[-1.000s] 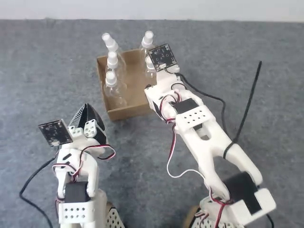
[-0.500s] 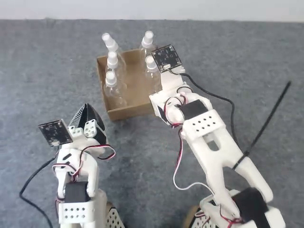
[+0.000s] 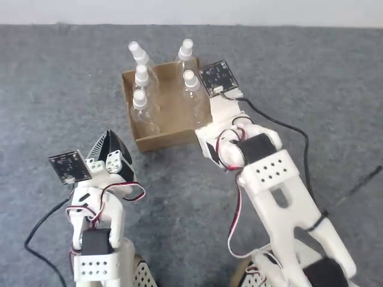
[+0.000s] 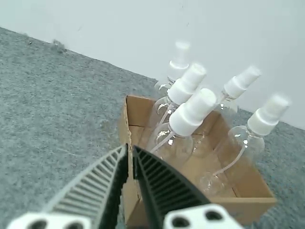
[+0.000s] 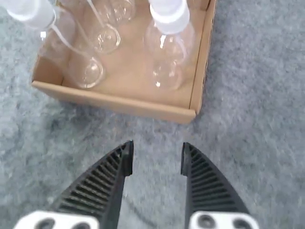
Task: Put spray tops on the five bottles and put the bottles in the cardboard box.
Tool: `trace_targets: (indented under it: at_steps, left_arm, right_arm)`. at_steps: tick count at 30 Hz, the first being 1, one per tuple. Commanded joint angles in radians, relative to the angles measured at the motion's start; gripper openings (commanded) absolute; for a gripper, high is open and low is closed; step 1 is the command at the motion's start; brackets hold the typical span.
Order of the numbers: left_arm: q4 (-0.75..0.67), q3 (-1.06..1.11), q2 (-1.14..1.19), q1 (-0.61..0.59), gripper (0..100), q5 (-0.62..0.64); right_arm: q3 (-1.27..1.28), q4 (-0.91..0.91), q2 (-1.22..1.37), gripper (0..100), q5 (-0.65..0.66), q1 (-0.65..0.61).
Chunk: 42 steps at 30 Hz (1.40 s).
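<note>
All five bottles point(image 3: 143, 116) are standing in the cardboard box point(image 3: 161, 141) up at 12 o'clock on the desk point(image 3: 60, 89), with spray tops point(image 3: 187, 45) on every one. The right tool point(image 5: 156, 149) hangs empty with its fingers spread, just off the box's 4 o'clock corner. The left tool point(image 4: 130, 151) is pinched closed on nothing down at the box's 7 o'clock.
</note>
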Motion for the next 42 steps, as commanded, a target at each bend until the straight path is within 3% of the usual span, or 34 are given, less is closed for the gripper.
trace_targets:
  at_steps: [1, 7, 14, 32, 42]
  left_arm:
    - [-0.003, -0.012, -0.012, -0.006, 1, -0.017]
    - [-0.003, -0.012, -0.012, -0.006, 1, -0.017]
    - [-0.003, -0.012, -0.012, -0.006, 1, -0.017]
    - [-0.003, -0.012, -0.012, -0.006, 1, -0.017]
    - [-0.003, -0.012, -0.012, -0.006, 1, -0.017]
  right_arm:
    - [0.035, -0.005, -0.097, 11.5, -0.009, 0.028]
    - [0.160, -0.041, -0.216, 11.0, -0.005, 0.094]
    - [0.264, -0.035, -0.369, 2.7, -0.003, 0.117]
    - [0.608, -0.038, -0.862, 2.7, 0.060, 0.120]
    - [0.830, -0.114, -1.145, 2.8, 0.061, 0.206]
